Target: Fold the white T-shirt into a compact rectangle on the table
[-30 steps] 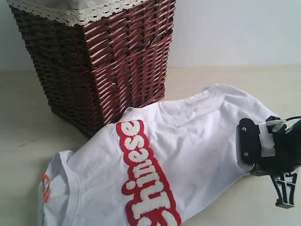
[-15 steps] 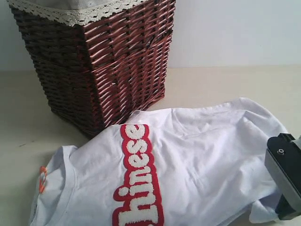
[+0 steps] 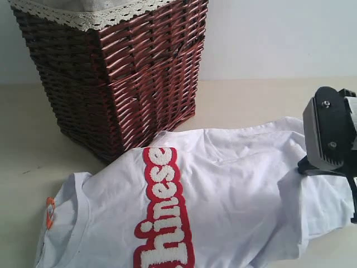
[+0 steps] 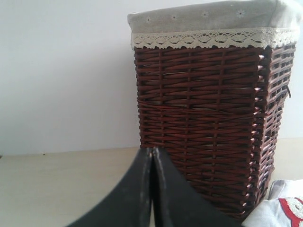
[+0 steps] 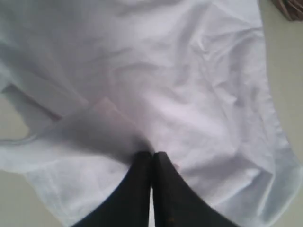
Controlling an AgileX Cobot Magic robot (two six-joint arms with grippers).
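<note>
soft cloth t-shirt (image 3: 234,184), glossy wicker basket (image 3: 139,72)

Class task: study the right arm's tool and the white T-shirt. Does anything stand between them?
Nothing visible does. The right tool has its shut tips directly on the white T-shirt, with cloth bunched at them. The wicker basket stands beyond the shirt, not between the two.

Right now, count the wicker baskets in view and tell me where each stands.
1. The wicker basket stands on the table, beyond the white T-shirt; others could lie out of frame.
</note>
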